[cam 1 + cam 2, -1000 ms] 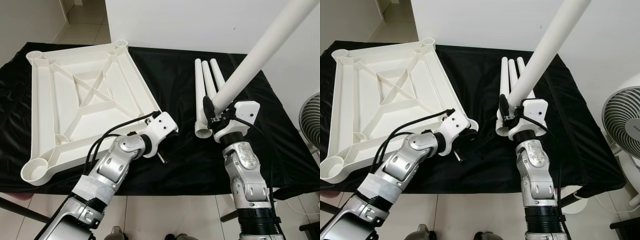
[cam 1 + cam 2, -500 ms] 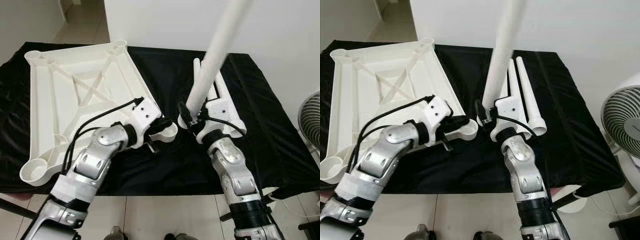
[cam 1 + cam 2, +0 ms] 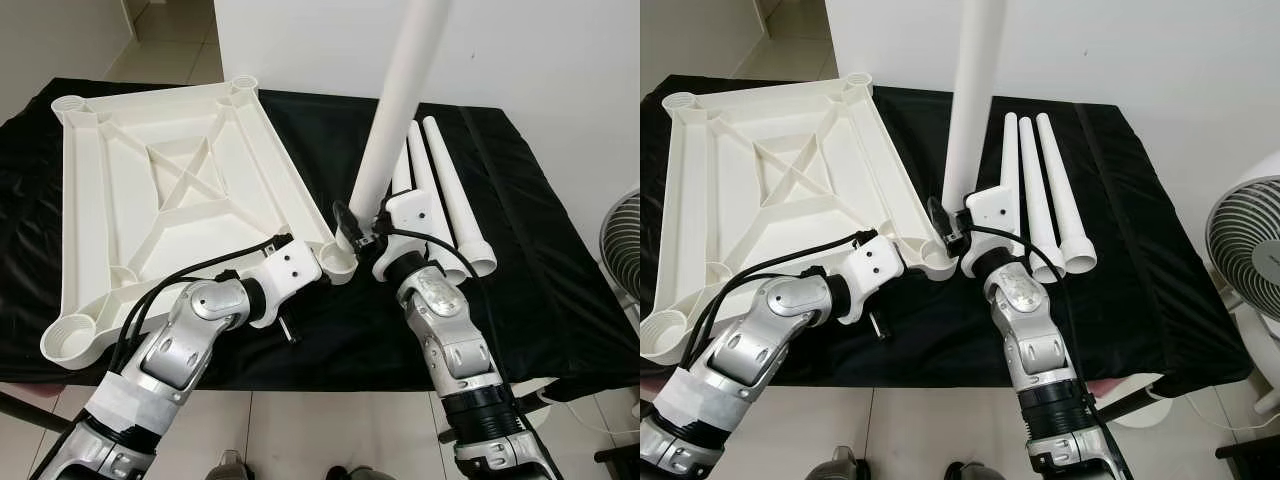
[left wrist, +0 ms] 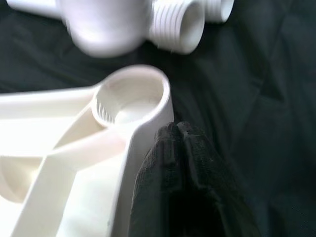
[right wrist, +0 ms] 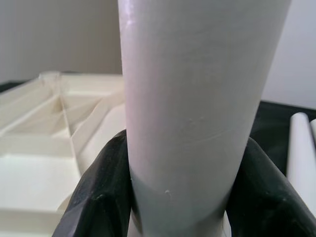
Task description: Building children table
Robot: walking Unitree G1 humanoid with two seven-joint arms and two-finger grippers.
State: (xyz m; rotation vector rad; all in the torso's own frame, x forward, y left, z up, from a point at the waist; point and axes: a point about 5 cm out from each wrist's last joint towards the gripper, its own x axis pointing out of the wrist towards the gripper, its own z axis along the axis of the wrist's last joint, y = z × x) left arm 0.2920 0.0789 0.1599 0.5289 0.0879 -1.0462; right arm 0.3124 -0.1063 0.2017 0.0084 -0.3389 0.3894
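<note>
The white table top (image 3: 170,190) lies upside down on the black cloth, a round socket at each corner. My right gripper (image 3: 356,230) is shut on a long white leg (image 3: 400,110) and holds it almost upright; black fingers (image 5: 101,197) clamp both sides of it. The leg's lower end hangs just beside and above the near right corner socket (image 3: 338,264). My left gripper (image 4: 175,132) is shut, fingertips pressed together against the outer rim beside that socket (image 4: 132,96). Three more legs (image 3: 440,190) lie side by side on the cloth to the right.
The black cloth (image 3: 560,250) covers the whole work table; its front edge runs just below my arms. A fan (image 3: 1245,240) stands off the table's right side. A white wall rises behind the table. A threaded leg end (image 4: 177,24) lies close to the socket.
The right gripper has carried the leg leftward and swung it from leaning right to almost upright, bringing its lower end to the near right socket. The left gripper has settled against that corner.
</note>
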